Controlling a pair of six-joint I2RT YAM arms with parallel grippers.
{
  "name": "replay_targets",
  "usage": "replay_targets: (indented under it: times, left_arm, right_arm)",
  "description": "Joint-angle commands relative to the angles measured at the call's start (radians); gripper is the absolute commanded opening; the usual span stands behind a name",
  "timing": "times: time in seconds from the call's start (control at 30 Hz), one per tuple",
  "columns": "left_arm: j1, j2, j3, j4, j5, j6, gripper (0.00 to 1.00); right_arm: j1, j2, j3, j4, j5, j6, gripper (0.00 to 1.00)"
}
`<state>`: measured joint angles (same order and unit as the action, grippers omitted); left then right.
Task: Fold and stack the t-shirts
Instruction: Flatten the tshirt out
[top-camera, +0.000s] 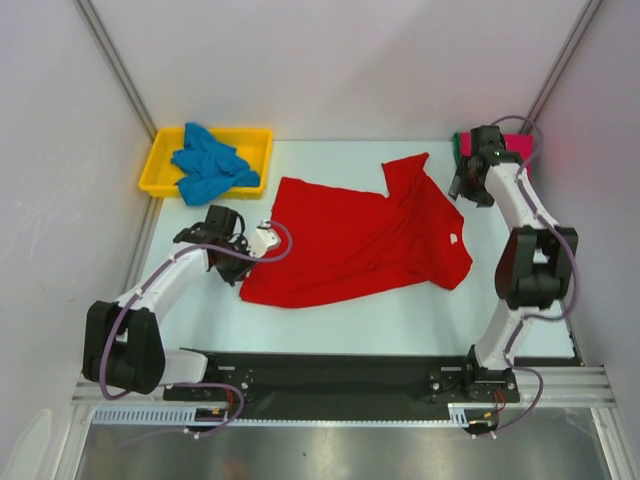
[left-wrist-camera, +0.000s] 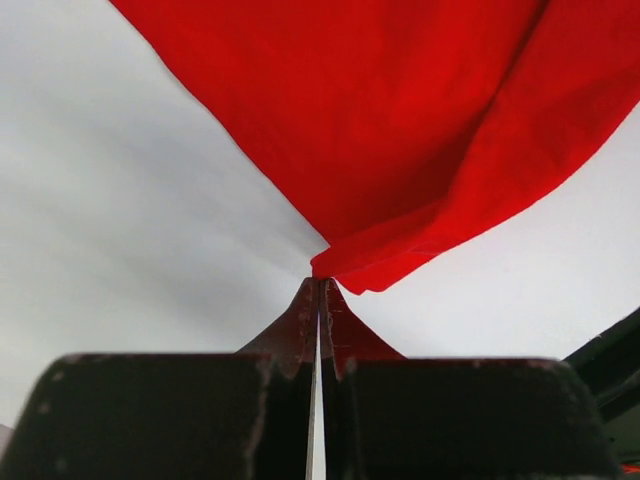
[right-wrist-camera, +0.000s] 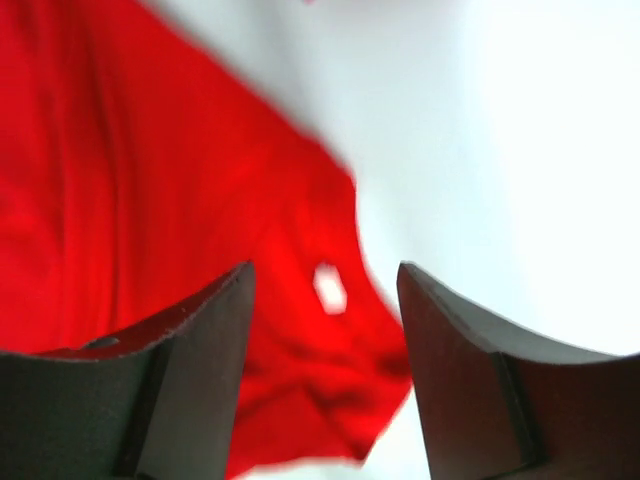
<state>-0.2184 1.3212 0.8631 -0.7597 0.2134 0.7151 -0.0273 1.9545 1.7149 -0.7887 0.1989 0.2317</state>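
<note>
Red t-shirt (top-camera: 360, 240): spread mostly flat across the middle of the table (top-camera: 330, 325).
My left gripper (left-wrist-camera: 318, 285): jaws pressed together, pinching the red t-shirt's left edge.
My right gripper (right-wrist-camera: 322, 275): jaws apart and empty, hanging over the shirt's right side.
Blue t-shirt (top-camera: 210, 165): crumpled in the yellow tray (top-camera: 255, 135), far left.
Magenta-pink t-shirt (top-camera: 515, 145): far right corner, partly behind my right arm.

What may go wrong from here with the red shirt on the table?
1. The left gripper pinches only a thin edge of the red t-shirt; a pull may make the cloth slip out.
2. The right gripper is open and holds nothing, so a one-sided pull may drag and bunch the shirt instead of folding it flat.
</note>
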Motion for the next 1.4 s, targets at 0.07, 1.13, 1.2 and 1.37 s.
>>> replay_targets:
  times: [0.07, 1.13, 1.2, 1.37]
  left_arm:
    - [-0.002, -0.011, 0.028, 0.028, 0.043, 0.003, 0.00]
    - [-0.142, 0.978, 0.994, 0.301, -0.397, -0.480, 0.91]
    - [-0.139, 1.042, 1.055, 0.254, -0.410, -0.471, 0.91]
    - [-0.134, 1.144, 1.151, 0.159, -0.378, -0.436, 0.64]
  right_arm:
    - [0.053, -0.296, -0.399, -0.017, -0.042, 0.190, 0.60]
    - [-0.109, -0.519, -0.876, 0.230, -0.168, 0.330, 0.49]
    - [-0.099, -0.491, -0.883, 0.247, -0.165, 0.340, 0.49]
    - [-0.103, -0.425, -0.884, 0.270, -0.187, 0.345, 0.44]
